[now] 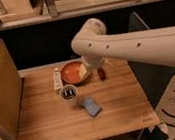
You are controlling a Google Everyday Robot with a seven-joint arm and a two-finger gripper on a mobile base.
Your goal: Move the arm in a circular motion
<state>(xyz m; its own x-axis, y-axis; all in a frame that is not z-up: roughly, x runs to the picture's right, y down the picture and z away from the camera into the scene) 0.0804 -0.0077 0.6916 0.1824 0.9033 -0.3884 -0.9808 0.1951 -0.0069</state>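
The big cream-white robot arm of thick rounded tubes with small dark dots (127, 42) reaches in from the right, its long axis running across the back of the pale wooden slatted table (50, 127) to an elbow up top, then dropping to the pale yellowish gripper (87, 69), which hangs over the right rim of the round orange bowl (72, 72); whether it's wide or narrow, I cannot tell. Forward-left of the gripper stands a small dark-topped cup (69, 94), nearer the front edge lies a blue sponge (91, 106), further back, just right of the bowl, a small red object (102, 73), so I'd say the circle should stay above them.
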